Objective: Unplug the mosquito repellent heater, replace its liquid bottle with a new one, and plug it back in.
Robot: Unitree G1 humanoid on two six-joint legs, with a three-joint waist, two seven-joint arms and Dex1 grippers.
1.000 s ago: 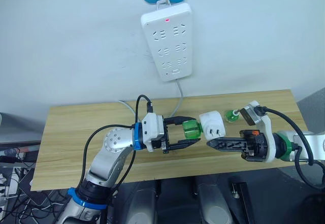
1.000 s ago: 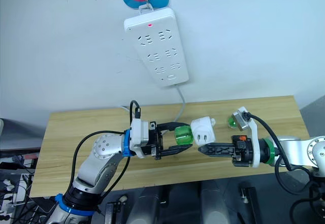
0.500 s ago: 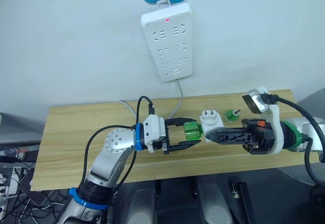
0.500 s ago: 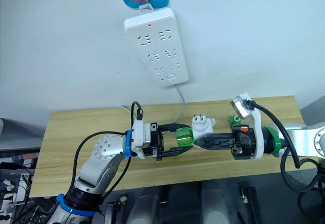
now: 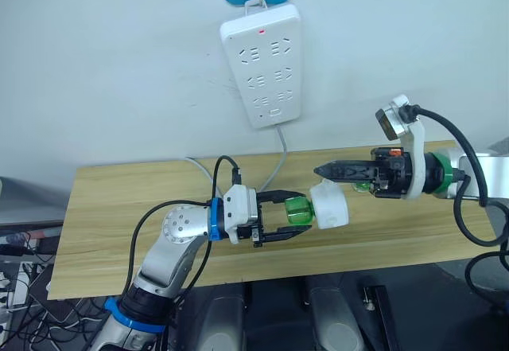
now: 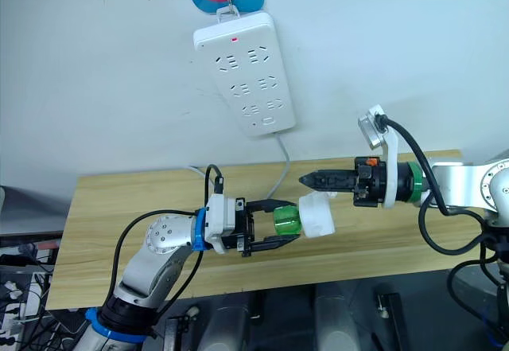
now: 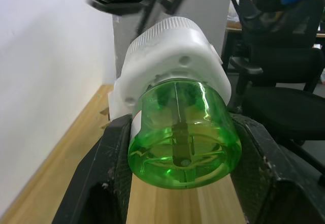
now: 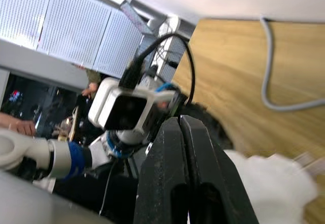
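**Left eye view: heater held by its green bottle over the table**

Left eye view, at centre: left gripper (image 5: 280, 217) clamped on the green bottle (image 5: 297, 210), one black finger above and one below. Screwed onto the far end of that bottle, the white heater (image 5: 328, 207), held on its side well above the wooden table (image 5: 119, 208) near the middle of its front half. Prongs not visible from this angle.

Right gripper (image 5: 320, 171) raised above and just behind the heater, apart from it, fingers pressed together into a single point and holding nothing. Second small green bottle (image 5: 364, 183) standing on the table behind that gripper, partly hidden by it.

Up on the wall, a white power strip (image 5: 262, 63) hanging from a hook, red light lit near its top, grey cable (image 5: 280, 158) running down to the back of the table.

Left wrist view, close up: bottle (image 7: 182, 127) seated between the two black fingers (image 7: 104, 183), a dark wick standing inside the green liquid, ribbed white heater body (image 7: 172, 56) beyond it.

Right wrist view: fingers (image 8: 190, 183) shut tight against each other, blurred white heater (image 8: 269, 183) below them, grey cable (image 8: 284, 102) across the table top.
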